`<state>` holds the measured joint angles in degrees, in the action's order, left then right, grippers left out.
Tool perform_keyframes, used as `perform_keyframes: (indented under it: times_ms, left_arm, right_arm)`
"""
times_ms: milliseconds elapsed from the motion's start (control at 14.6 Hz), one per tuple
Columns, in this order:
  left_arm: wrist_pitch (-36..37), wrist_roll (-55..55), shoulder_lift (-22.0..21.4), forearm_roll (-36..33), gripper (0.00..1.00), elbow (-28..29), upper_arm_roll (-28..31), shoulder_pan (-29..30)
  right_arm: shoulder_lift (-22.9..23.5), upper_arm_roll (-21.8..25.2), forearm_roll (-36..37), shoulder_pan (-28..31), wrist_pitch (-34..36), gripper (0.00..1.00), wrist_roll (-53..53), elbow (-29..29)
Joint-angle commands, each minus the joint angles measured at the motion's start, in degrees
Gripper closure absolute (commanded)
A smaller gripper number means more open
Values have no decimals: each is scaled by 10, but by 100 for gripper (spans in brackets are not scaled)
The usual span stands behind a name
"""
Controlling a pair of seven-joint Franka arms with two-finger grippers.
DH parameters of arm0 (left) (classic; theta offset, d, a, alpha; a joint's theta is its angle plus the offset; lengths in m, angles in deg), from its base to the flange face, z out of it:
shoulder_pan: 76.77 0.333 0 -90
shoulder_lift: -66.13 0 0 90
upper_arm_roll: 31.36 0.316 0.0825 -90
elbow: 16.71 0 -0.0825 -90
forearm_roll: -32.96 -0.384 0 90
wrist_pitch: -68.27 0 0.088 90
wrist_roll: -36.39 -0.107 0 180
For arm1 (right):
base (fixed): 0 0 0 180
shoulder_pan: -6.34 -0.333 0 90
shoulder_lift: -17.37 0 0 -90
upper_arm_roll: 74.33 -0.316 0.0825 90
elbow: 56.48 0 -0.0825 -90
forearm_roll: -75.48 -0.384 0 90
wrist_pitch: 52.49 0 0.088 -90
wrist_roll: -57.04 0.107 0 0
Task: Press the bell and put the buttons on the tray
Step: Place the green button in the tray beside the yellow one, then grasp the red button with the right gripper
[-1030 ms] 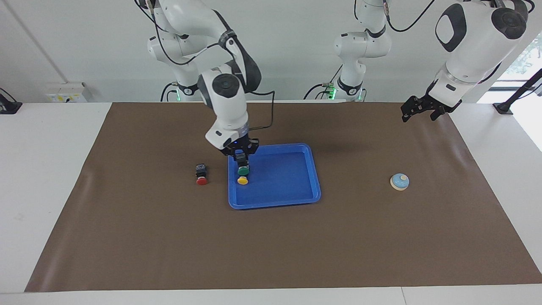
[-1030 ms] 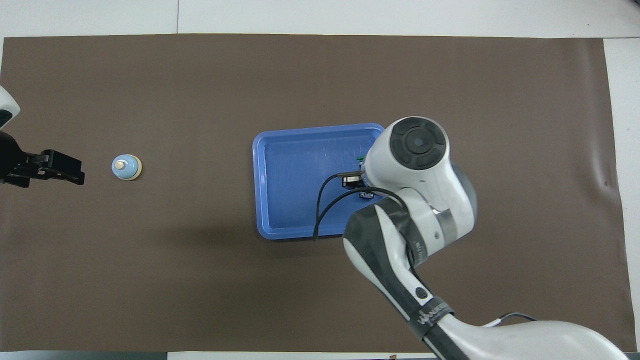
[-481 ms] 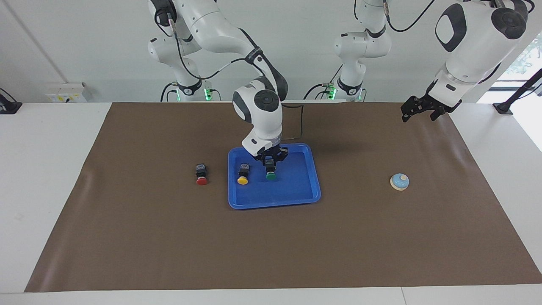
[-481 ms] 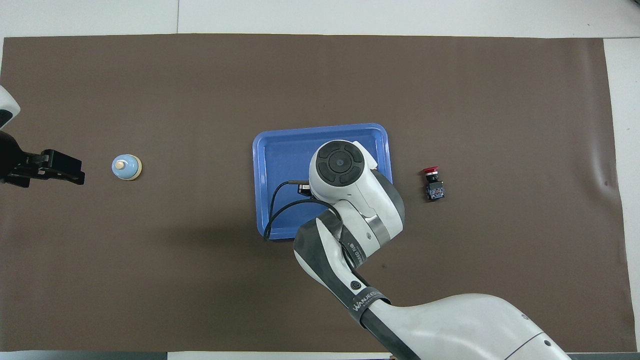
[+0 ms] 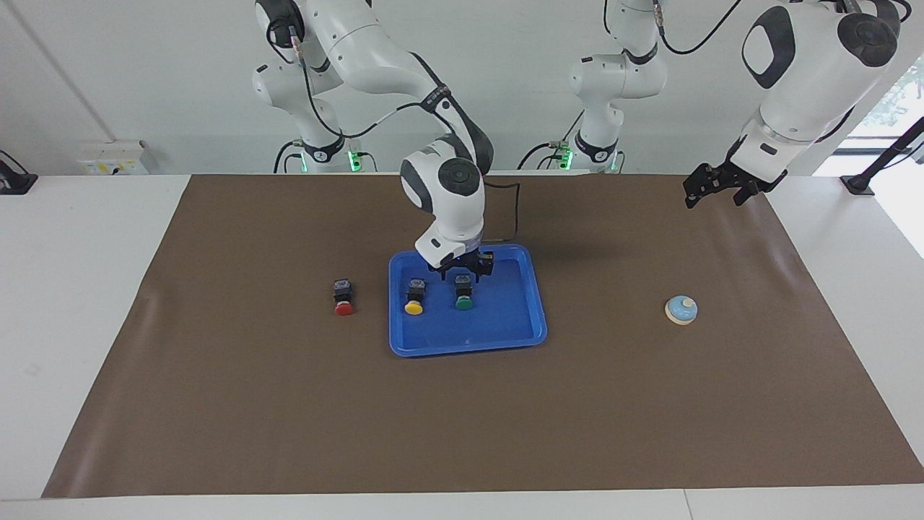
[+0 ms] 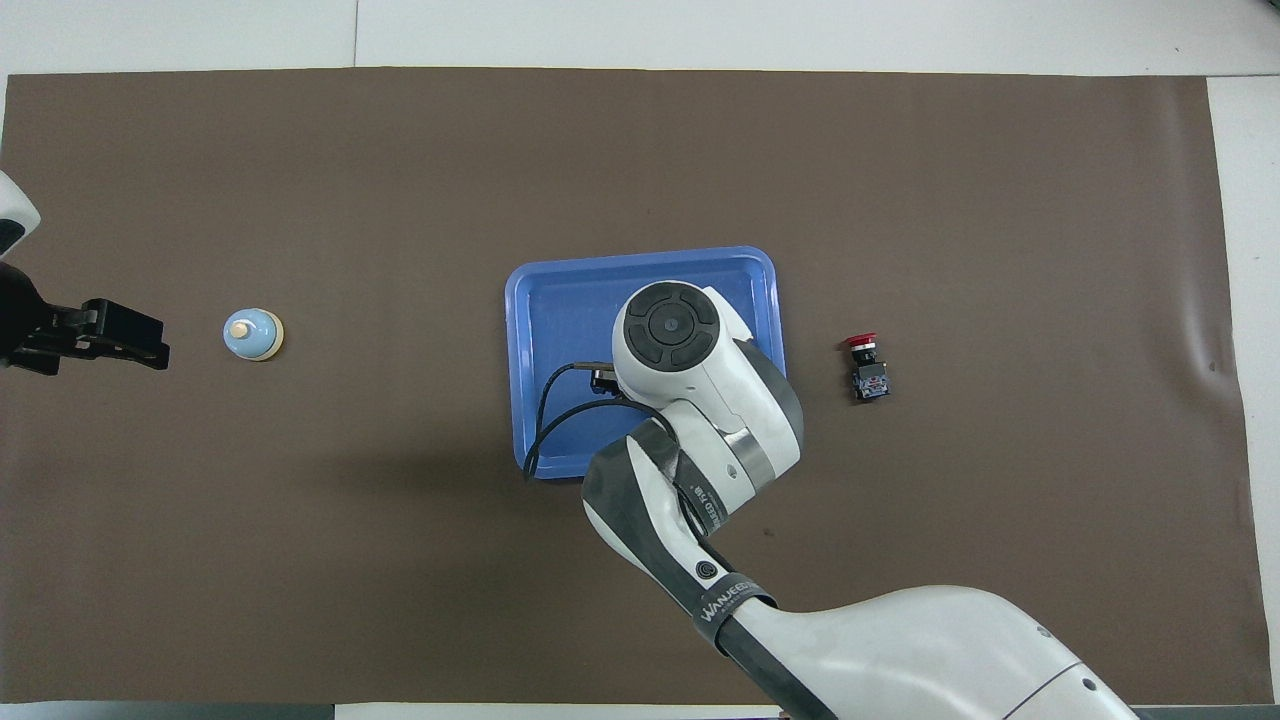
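Note:
The blue tray point(image 5: 505, 318) lies mid-mat. In it the yellow button point(image 5: 413, 300) and the green button point(image 5: 463, 297) lie side by side. My right gripper point(image 5: 462, 271) hangs just above the green button, open and apart from it. The red button point(image 5: 343, 298) lies on the mat outside the tray, toward the right arm's end; it also shows in the overhead view point(image 6: 866, 368). The light-blue bell point(image 5: 681, 310) stands toward the left arm's end. My left gripper point(image 5: 715, 189) waits in the air over the mat's edge there. In the overhead view my right arm hides both buttons in the tray point(image 6: 560, 300).
A brown mat point(image 5: 462, 419) covers the table. A black cable point(image 5: 505, 217) loops from my right wrist over the tray's edge nearest the robots. White table shows around the mat.
My right gripper carried the green button across the tray, set it down beside the yellow one and let go. The left arm has not moved.

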<state>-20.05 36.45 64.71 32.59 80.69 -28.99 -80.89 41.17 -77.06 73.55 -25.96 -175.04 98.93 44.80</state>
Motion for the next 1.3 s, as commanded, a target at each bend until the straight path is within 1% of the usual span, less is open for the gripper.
perform_keyframes:
  times_ms: [0,137,206,343,412,549,755,893,961,1167,1236]
  left_arm:
    - [8,-2,-3,8,0,-6,3,0]
    - [8,-2,-3,8,0,-6,3,0]
    - [8,-2,-3,8,0,-6,3,0]
    - [8,-2,-3,9,0,-6,3,0]
    - [8,-2,-3,8,0,-6,3,0]
    - [8,-2,-3,8,0,-6,3,0]
    - [8,-2,-3,8,0,-6,3,0]
    - [8,-2,-3,9,0,-6,3,0]
    - [8,-2,-3,8,0,-6,3,0]
    - [8,-2,-3,8,0,-6,3,0]
    - [8,-2,-3,8,0,-6,3,0]
  right_arm:
    - [-51,-1,0,61,48,0,-51,-4]
    - [-75,1,0,99,57,0,-119,8]
    - [-81,2,3,121,57,0,-138,17]
    - [-92,1,3,169,57,0,-221,43]
    - [-99,2,3,181,49,0,-254,66]
    - [-114,2,3,203,3,0,-317,118]
    - [-119,1,2,222,-27,0,-446,149]
    - [-125,1,2,222,-76,0,-449,199]
    - [-126,1,2,222,-94,0,-448,211]
    - [-126,1,-4,224,-98,0,-441,225]
    - [-125,1,-7,224,-99,0,-418,225]
